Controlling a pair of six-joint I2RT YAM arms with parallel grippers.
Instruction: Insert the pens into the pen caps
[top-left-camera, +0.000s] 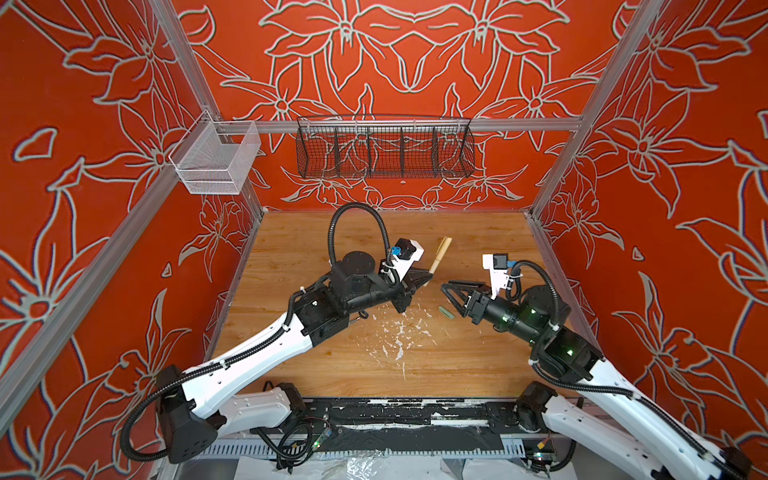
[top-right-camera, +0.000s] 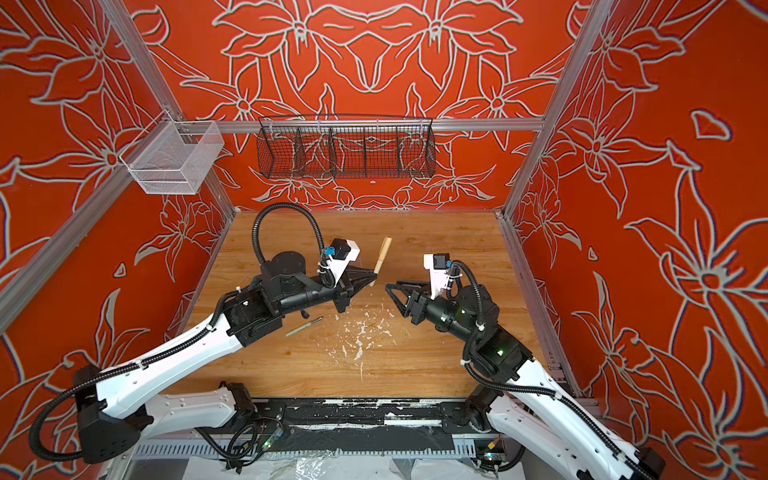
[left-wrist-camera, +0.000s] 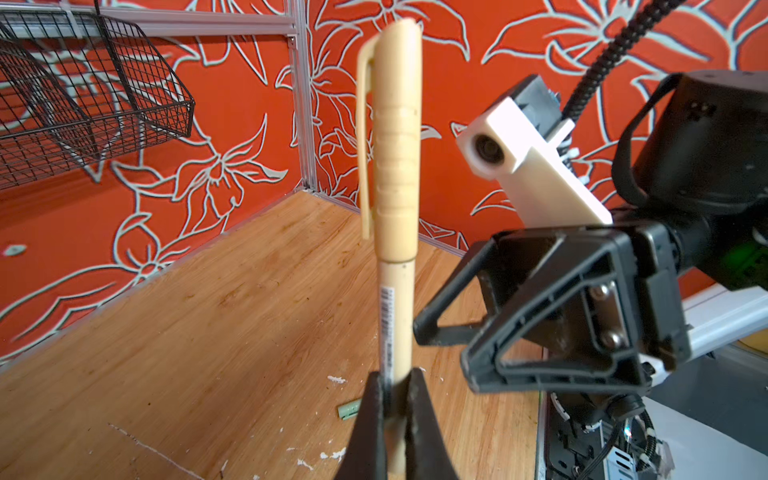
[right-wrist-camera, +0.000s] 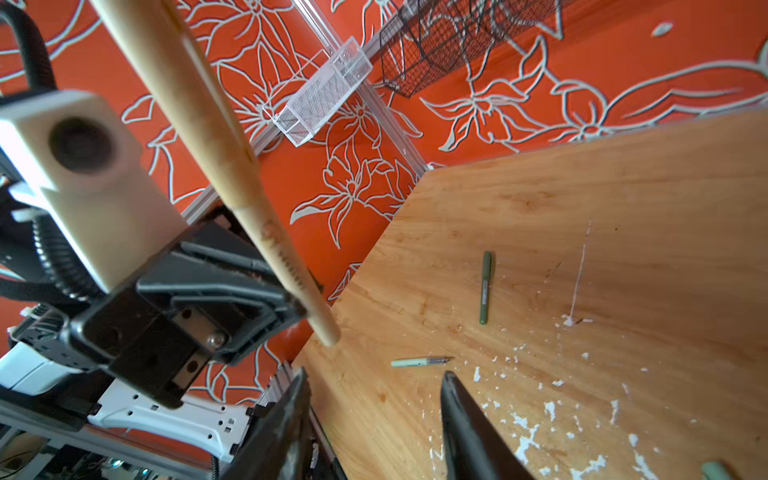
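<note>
Left wrist view: I record the tan pen (left-wrist-camera: 397, 316) with the tan cap (left-wrist-camera: 395, 137) seated on its far end and its barrel clamped in the left end effector (left-wrist-camera: 395, 374). In both top views the right end effector (right-wrist-camera: 374, 376) sits at its 3 o'clock, jaws parted and empty. A pale green cap (top-left-camera: 444, 310) lies on the bench (top-left-camera: 457, 365) at that end effector's 6 o'clock.

Wooden table (top-left-camera: 332, 232) with pale green pen (right-wrist-camera: 415, 362), dark green pen (right-wrist-camera: 484, 286), pale green cap (top-left-camera: 444, 311), white flecks (top-left-camera: 401, 332)
</note>
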